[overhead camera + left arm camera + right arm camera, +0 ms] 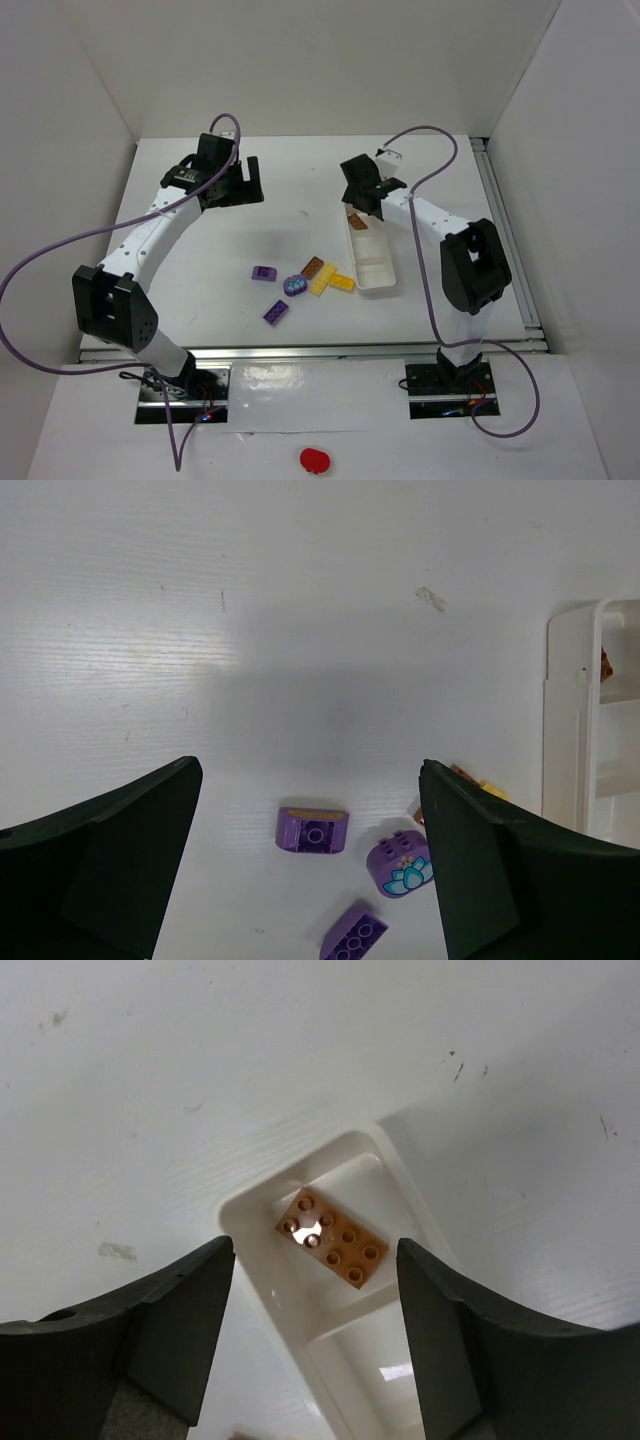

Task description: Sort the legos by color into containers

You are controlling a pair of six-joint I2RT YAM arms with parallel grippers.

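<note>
white tray holds brown brick beneath open right gripper.

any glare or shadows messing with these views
Right wrist: a glare spot sits on the brown brick in the white tray's end compartment, with another reflection on the next compartment's floor. Left wrist: a broad soft shadow dims the table past the purple bricks. Top external: even light, faint shadows by the left arm and right arm.

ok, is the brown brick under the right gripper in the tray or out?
In. The brown brick lies flat, studs up, inside the end compartment of the tray; the right gripper hangs open above it, holding nothing.
</note>
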